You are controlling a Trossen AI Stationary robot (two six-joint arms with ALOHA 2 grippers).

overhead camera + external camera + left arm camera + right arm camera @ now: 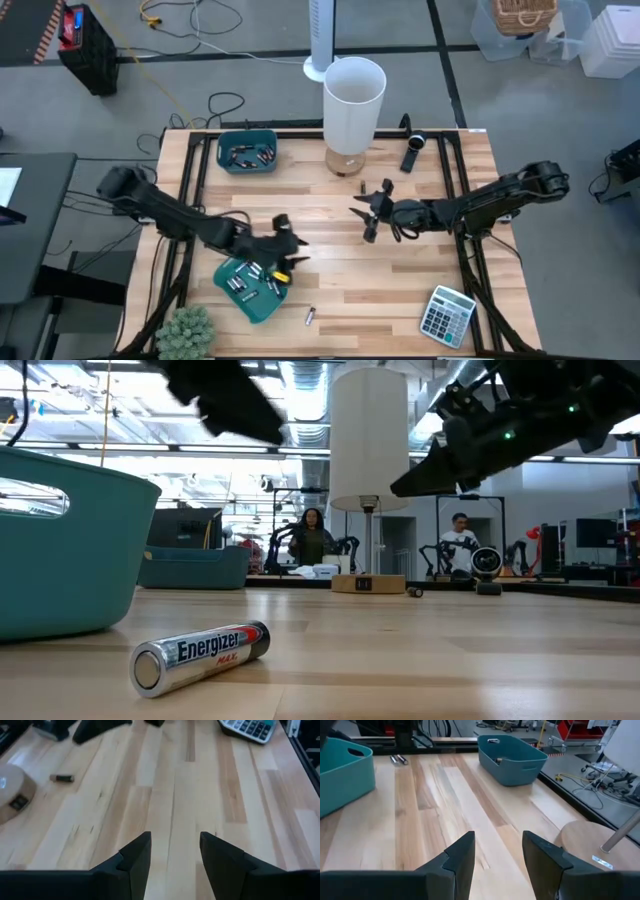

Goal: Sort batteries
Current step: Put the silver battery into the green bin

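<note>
The high camera is looking straight down on the whole table [400, 270] from well above. The low camera is sitting at tabletop level, facing across the wood toward the lamp [368, 435], very close to a battery [200, 655]. The left wrist camera is pointing over bare planks toward the calculator [247, 729]; the right wrist camera is facing the teal bins [510, 752]. All four are sharing the tabletop, and high and low are both catching the lamp
</note>
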